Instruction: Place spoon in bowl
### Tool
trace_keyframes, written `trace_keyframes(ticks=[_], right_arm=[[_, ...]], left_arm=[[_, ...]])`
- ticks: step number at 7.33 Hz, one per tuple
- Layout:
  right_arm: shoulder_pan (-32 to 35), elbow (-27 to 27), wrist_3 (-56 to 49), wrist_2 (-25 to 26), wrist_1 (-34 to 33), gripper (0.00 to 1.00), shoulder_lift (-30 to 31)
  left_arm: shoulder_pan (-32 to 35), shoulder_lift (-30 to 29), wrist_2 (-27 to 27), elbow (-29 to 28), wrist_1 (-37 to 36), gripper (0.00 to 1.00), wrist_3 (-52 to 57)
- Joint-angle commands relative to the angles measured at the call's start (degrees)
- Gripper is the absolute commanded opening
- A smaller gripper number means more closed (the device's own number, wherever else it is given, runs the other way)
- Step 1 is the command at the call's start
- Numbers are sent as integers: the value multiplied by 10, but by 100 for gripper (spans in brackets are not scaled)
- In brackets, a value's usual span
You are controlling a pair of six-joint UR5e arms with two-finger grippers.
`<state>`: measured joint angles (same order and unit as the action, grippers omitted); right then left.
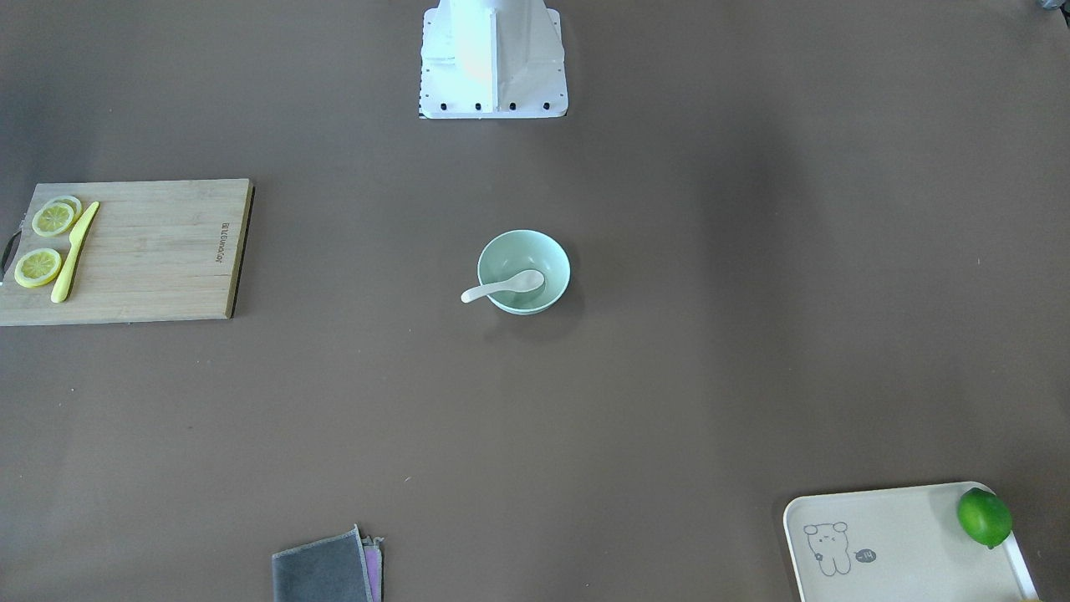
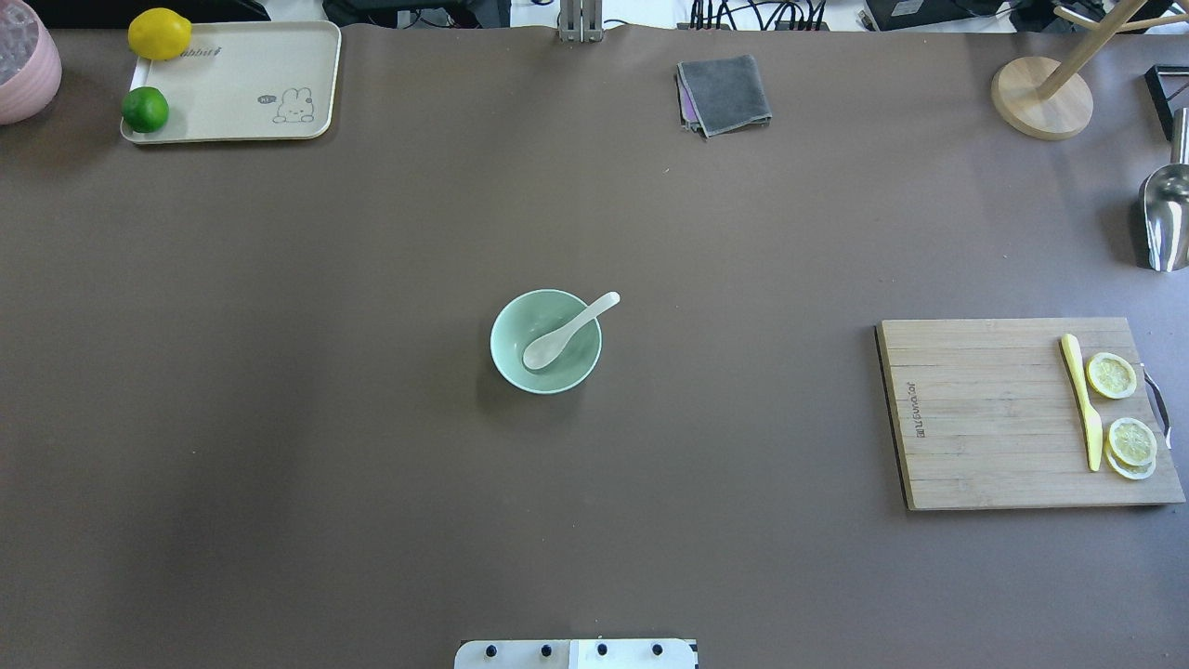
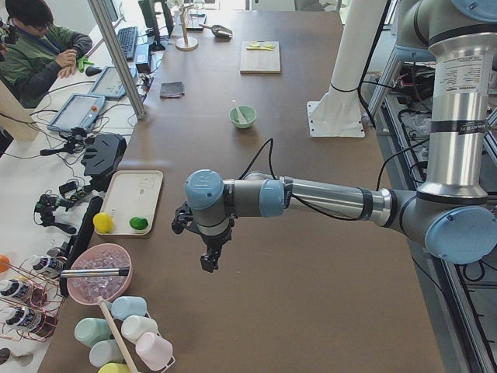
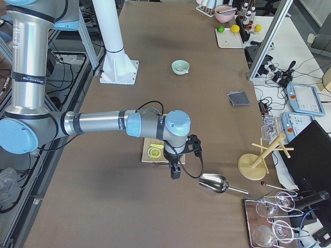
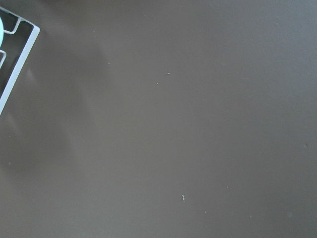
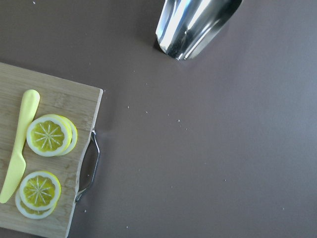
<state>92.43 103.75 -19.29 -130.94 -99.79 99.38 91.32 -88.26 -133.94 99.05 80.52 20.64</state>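
Observation:
The pale mint-green bowl [image 2: 545, 340] stands at the table's middle, also in the front-facing view [image 1: 524, 271] and small in both side views [image 3: 242, 116] [image 4: 180, 66]. The white spoon [image 2: 567, 332] lies in it, scoop inside, handle resting over the rim [image 1: 502, 287]. My left gripper [image 3: 210, 256] hangs over the table's left end, far from the bowl; I cannot tell if it is open. My right gripper [image 4: 175, 170] hangs over the right end by the cutting board; I cannot tell its state either. Neither shows in the overhead, front-facing or wrist views.
A wooden cutting board [image 2: 1003, 413] with a yellow knife [image 2: 1083, 401] and lemon slices [image 2: 1112, 375] lies at the right. A steel scoop [image 2: 1166, 218], a cream tray [image 2: 251, 70] with lemon [image 2: 159, 33] and lime [image 2: 145, 109], a grey cloth [image 2: 725, 93].

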Motion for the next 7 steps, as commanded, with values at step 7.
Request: trace_keyframes(ticks=[7], right_arm=[[45,8,-9,-53,3,100,42]], left_arm=[[6,21,7,16,6,99,0]])
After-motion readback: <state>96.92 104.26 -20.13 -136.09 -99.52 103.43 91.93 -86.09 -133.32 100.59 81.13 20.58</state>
